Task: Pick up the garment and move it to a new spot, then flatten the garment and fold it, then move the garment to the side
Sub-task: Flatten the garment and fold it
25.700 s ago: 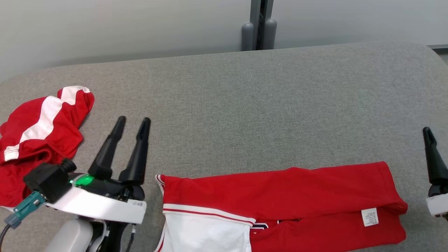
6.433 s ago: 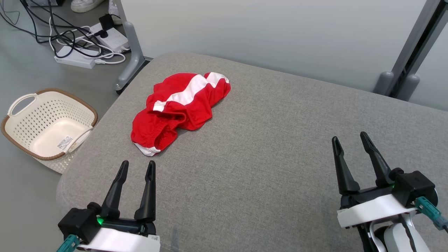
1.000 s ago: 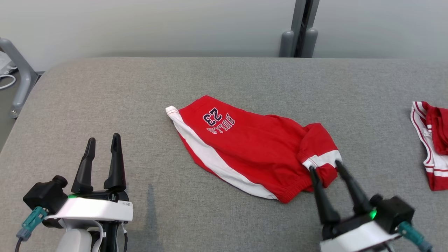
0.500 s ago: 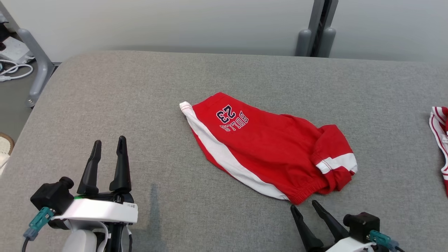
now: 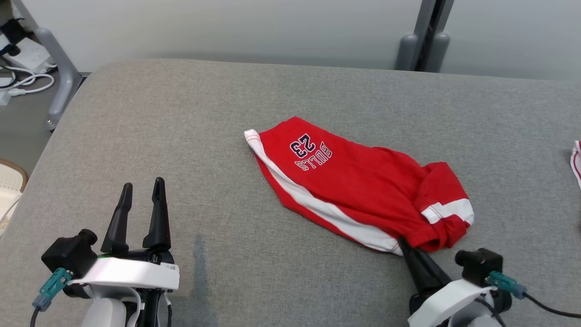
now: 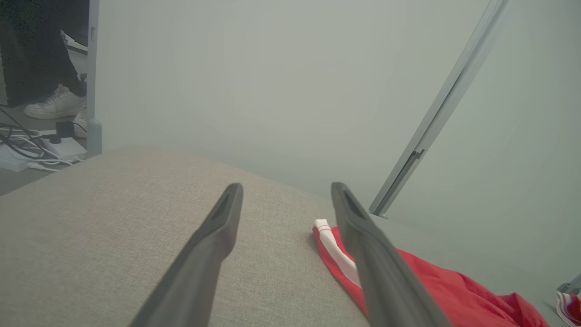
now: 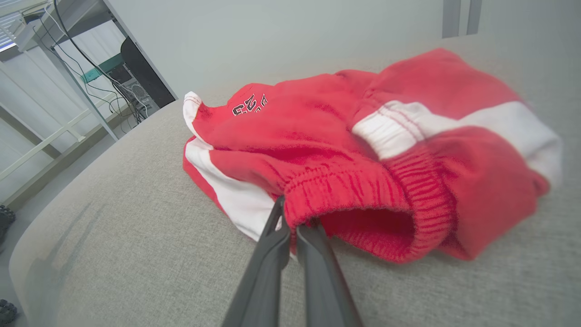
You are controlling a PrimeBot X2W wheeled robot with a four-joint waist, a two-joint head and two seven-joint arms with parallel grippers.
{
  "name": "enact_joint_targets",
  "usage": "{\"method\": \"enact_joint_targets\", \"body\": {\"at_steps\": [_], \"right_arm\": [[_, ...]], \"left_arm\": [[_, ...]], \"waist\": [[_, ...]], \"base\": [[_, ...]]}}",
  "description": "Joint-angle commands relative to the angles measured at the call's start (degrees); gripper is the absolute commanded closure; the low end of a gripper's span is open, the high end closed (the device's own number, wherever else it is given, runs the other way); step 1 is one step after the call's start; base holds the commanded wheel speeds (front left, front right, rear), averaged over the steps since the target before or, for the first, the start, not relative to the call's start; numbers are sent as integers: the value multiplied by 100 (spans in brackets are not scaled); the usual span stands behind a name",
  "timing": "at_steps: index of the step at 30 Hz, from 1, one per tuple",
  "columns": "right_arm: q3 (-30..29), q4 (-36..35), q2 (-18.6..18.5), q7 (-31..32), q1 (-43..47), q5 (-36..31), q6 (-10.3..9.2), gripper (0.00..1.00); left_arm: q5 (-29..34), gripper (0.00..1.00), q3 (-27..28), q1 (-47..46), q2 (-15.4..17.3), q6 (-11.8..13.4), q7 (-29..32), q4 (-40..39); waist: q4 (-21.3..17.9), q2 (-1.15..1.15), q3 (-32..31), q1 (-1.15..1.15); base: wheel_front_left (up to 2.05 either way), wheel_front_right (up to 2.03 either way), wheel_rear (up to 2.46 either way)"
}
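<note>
R gripper [image 7: 290, 222] clamps waistband [image 7: 349, 190] of red Bulls shorts [image 5: 358, 181] at its tips; best drag low, slow to flatten. L gripper [image 5: 141, 190] spread, empty.

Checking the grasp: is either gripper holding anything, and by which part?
The right gripper pinches the red shorts by the ribbed waistband edge, beside the white stripe. The left gripper is open, holding nothing.

We see grey fabric surface [image 5: 181, 113] under the left fingers [image 5: 159, 218], plain pale wall [image 5: 227, 27] beyond their tips, grey posts [image 5: 407, 52] far right of them, power strip [image 5: 27, 54] on floor [image 5: 18, 131] to their left.
</note>
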Motion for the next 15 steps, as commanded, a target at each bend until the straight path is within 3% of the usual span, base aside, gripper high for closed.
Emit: {"method": "enact_joint_targets", "body": {"at_steps": [1, 7, 12, 15], "right_arm": [[-47, -60, -78, -61, -53, -31, 0, 100], [-90, -612, -625, 12, -187, 91, 0, 100], [-194, -1238, -1298, 475, -314, 284, -1, 100], [-235, -1649, -1487, 891, -183, 537, 0, 100]], "left_arm": [[-19, 0, -2, 23, 18, -8, 3, -5], [-79, 0, -48, 96, 17, -9, 3, -35], [-156, 0, -142, 111, 20, -9, 3, -30], [-213, 0, -153, 111, 23, -9, 3, -29]], "waist": [[-53, 0, -42, 0], [-318, 0, -180, 0], [-510, 0, -243, 0], [-596, 0, -262, 0]], "base": [[0, 0, 0], [0, 0, 0], [0, 0, 0], [0, 0, 0]]}}
